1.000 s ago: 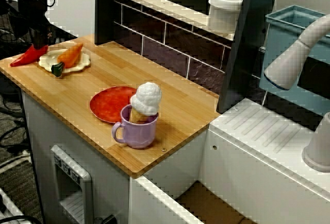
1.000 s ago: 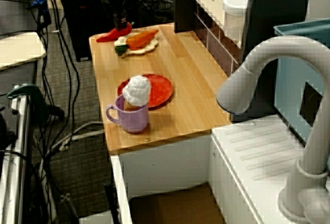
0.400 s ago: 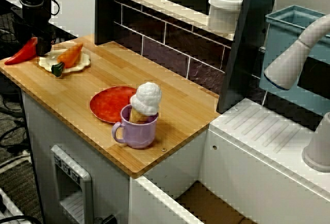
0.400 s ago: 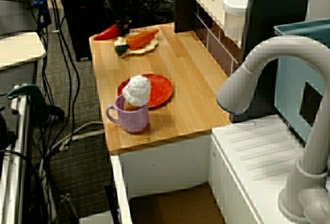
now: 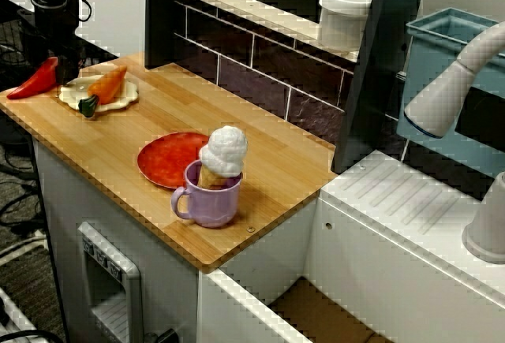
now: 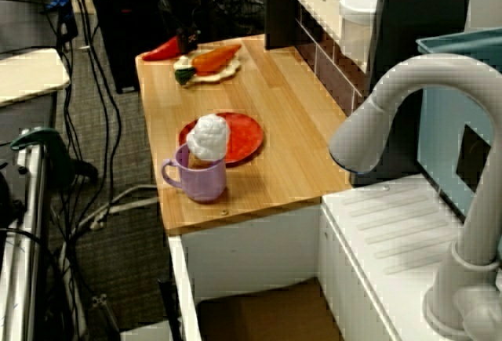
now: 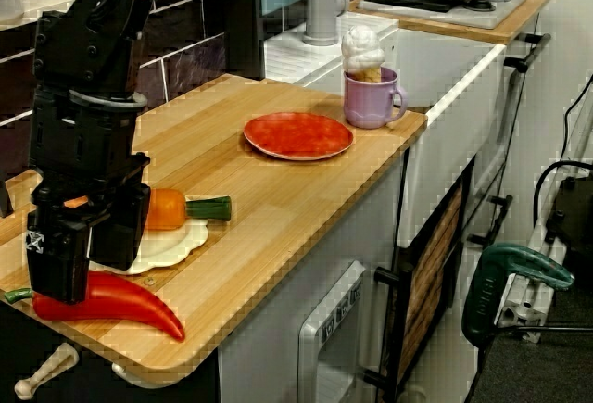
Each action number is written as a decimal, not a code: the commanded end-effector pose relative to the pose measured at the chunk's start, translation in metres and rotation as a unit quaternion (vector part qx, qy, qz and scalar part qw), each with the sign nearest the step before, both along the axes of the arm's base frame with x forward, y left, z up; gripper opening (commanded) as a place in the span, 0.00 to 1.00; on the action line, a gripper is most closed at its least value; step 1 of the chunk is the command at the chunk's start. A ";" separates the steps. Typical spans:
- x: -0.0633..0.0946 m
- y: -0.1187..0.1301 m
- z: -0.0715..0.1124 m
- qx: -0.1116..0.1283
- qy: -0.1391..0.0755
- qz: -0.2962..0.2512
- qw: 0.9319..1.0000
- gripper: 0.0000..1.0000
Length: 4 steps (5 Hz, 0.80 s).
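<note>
My gripper (image 7: 57,287) sits low over the red chili pepper (image 7: 116,299), which lies at the end corner of the counter (image 7: 278,201), close to the edge. I cannot tell how far the fingers are spread, or whether they grip it. My worry is that a sideways brush rolls the pepper off that edge. Swinging the other way could knock the plate (image 7: 176,245) with the carrot (image 7: 171,208) just beside it.

Red chili pepper (image 7: 116,303): glossy, long, gently curved, tapering to a point; small green stem at the thick end. Lies flat on the wooden counter (image 7: 278,208) at its end corner, close to the edge, just beside the cream scalloped plate (image 7: 176,245). Contact with plate rim: cannot tell. Stem end partly hidden in the view from the counter's end
</note>
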<state>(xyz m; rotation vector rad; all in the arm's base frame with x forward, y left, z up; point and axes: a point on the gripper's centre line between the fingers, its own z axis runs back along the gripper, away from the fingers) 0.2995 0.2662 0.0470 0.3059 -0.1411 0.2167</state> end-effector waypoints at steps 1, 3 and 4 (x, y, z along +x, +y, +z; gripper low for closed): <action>-0.008 -0.008 0.015 0.011 -0.016 0.002 1.000 1.00; -0.006 -0.009 0.016 0.007 -0.014 0.001 1.000 1.00; -0.005 -0.012 0.019 0.000 -0.014 -0.005 1.000 1.00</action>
